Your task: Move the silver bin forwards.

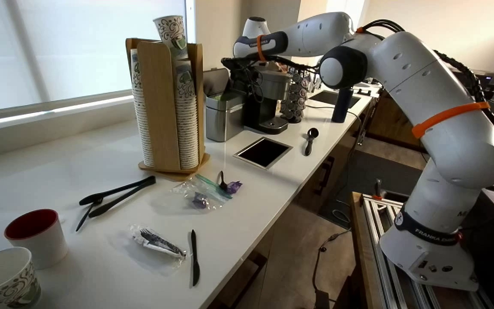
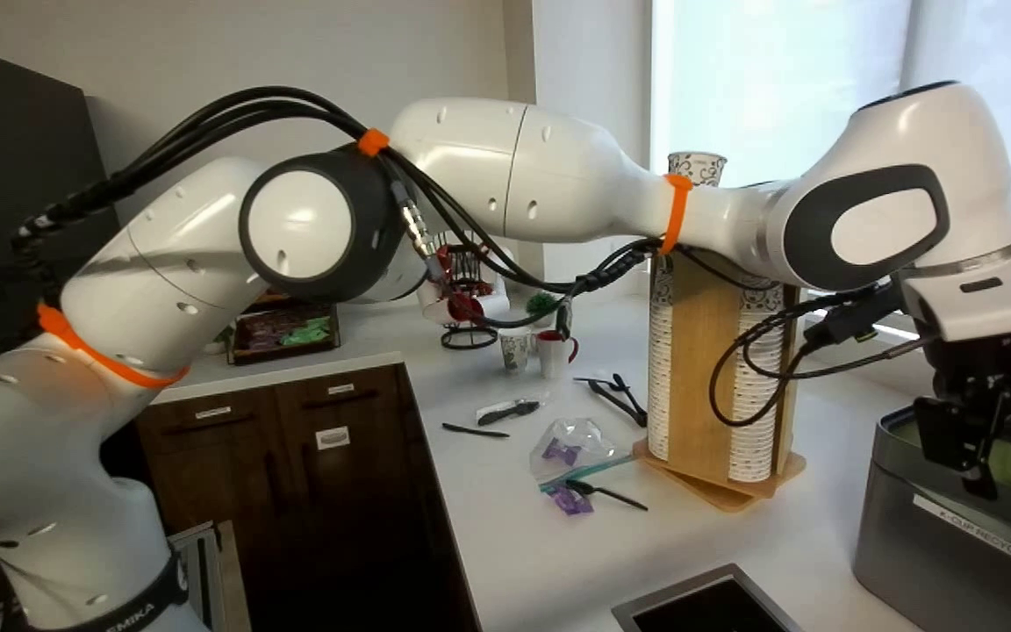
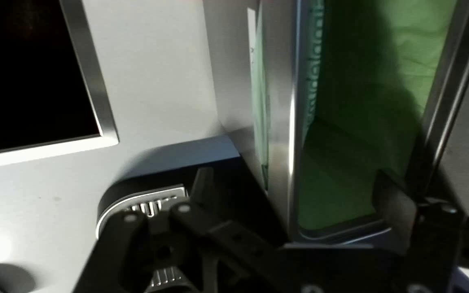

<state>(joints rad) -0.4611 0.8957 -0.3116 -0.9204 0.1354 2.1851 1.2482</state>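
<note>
Cup of patterned paper stands nearest me on the white counter, a red-lined mug just behind it. Past a black knife and a bagged fork rises the wooden stand, stacked with more cups. The silver bin sits just beyond it, lid up, the gripper at its open mouth with jaws spread wide, clamped on nothing that I can see. Just past the bin stands the dark coffee machine.
</note>
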